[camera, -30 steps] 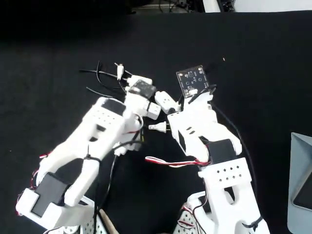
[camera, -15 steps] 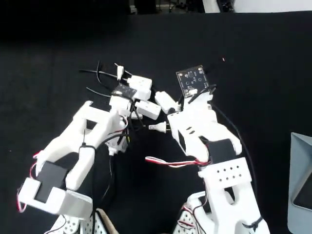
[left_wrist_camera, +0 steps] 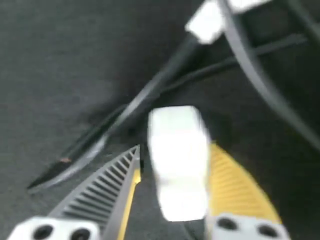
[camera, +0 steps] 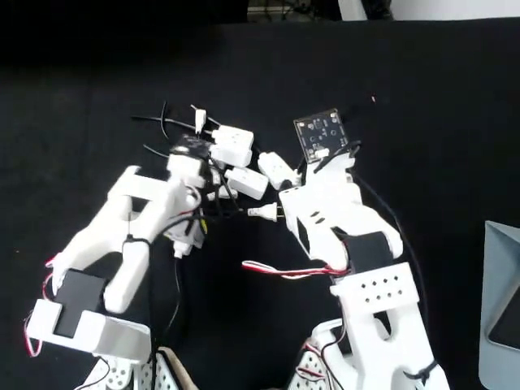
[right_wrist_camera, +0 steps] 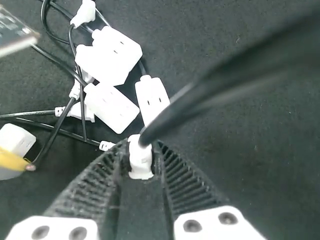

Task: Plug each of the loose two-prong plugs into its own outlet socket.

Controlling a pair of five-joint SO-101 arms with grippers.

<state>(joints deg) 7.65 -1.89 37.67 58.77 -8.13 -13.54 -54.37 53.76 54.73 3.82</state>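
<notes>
Four white outlet sockets lie close together on the black table: one (camera: 231, 145) (right_wrist_camera: 107, 54), a second (camera: 246, 183) (right_wrist_camera: 111, 107), a third and a fourth. My right gripper (camera: 272, 213) (right_wrist_camera: 141, 150) is shut on a small white two-prong plug (right_wrist_camera: 140, 160) with a black cable, just short of the third socket. In the high view its prongs (camera: 258, 213) point left. My left gripper (camera: 199, 175) (left_wrist_camera: 172, 165) sits just left of the sockets. It is open, with a white plug block (left_wrist_camera: 177, 160) (right_wrist_camera: 15, 140) between its ribbed finger and its yellow finger.
Black cables (camera: 162, 130) tangle behind and left of the sockets. Another small white plug (camera: 199, 120) (right_wrist_camera: 85, 11) lies at their far side. A grey bin (camera: 500, 301) stands at the table's right edge. Open black tabletop stretches to the far right.
My left arm has drawn back to the left from above the sockets, uncovering the far socket. The right arm and its plug have stayed put.
</notes>
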